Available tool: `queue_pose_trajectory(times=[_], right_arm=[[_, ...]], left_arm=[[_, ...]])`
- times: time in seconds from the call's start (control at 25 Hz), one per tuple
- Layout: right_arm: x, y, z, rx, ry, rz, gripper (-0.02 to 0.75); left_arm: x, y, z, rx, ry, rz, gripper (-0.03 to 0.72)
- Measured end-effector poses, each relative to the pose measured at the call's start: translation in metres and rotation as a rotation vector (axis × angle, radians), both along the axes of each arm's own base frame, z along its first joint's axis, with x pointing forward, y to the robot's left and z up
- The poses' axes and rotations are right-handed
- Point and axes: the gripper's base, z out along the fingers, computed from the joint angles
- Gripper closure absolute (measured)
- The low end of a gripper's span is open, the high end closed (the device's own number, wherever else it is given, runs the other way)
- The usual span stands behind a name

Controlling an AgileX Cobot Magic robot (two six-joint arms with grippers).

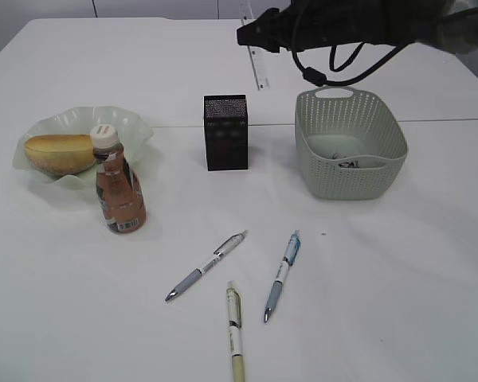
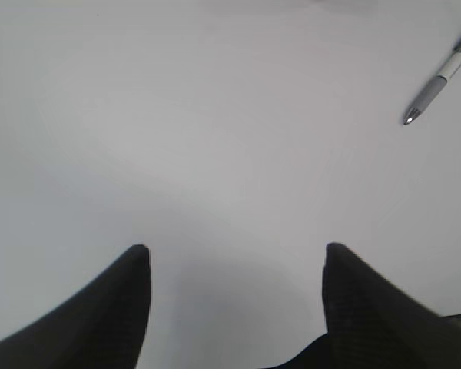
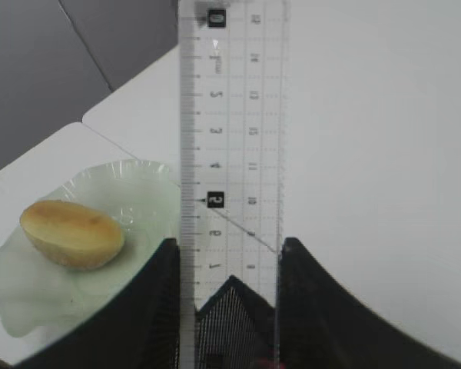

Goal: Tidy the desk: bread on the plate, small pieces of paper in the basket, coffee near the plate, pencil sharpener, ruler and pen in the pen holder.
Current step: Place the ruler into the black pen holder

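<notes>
The right tool [image 3: 229, 265] is clamped on the clear ruler [image 3: 230, 138], hanging it above the black mesh pen holder [image 1: 225, 132] for dropping in, while the left tool [image 2: 234, 265] gapes empty over the counter [image 1: 382, 263].

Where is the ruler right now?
The ruler is clamped in the right gripper, held in the air at the back of the desk, above and behind the pen holder and left of the basket.

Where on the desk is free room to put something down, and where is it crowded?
Free: the front left corner of the desk, below the coffee; the front right, below the basket. Crowded: the three pens at front centre, and the plate with the bread.
</notes>
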Motion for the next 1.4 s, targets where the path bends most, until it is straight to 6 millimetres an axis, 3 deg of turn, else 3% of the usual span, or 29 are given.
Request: queue_pose_trajectory(times=[0.4, 0.76, 1.08, 1.4], right_arm=[[0.016, 0.004, -0.025, 0.087, -0.226, 0.005, 0.463], [0.016, 0.022, -0.041, 0.125, -0.224, 0.018, 0.463], [0.011, 0.052, -0.064, 0.066, -0.257, 0.079, 0.462], [0.014, 0.056, -0.069, 0.019, -0.270, 0.038, 0.461]], left_arm=[[0.000, 0.000, 0.000, -0.001, 0.002, 0.000, 0.179], [0.000, 0.000, 0.000, -0.001, 0.000, 0.000, 0.179], [0.000, 0.000, 0.000, -0.001, 0.000, 0.000, 0.181], [0.000, 0.000, 0.000, 0.002, 0.000, 0.000, 0.181]])
